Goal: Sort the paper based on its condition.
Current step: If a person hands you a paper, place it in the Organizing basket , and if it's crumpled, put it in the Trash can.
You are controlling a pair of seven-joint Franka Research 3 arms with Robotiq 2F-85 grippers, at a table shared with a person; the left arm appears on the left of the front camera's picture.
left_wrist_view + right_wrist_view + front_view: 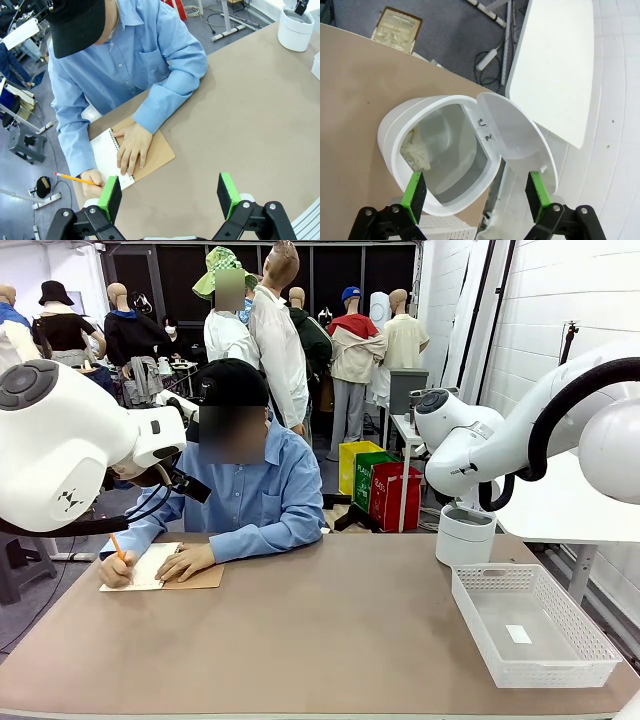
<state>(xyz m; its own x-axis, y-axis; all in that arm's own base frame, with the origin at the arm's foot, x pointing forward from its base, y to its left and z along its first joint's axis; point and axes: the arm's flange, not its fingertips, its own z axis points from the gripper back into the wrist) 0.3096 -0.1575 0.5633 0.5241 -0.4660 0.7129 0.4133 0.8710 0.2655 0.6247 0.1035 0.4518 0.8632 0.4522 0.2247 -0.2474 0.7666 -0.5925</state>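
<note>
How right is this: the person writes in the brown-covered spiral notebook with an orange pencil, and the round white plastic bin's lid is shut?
No: the lid of the round white plastic bin stands open, not shut, as the right wrist view shows. The person does write in the brown-covered spiral notebook with an orange pencil.

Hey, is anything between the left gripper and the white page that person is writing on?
Yes. One hand lies flat across the page and its notebook, and the other hand, holding a pencil, is at the page's edge. The open left gripper hangs above them.
</note>
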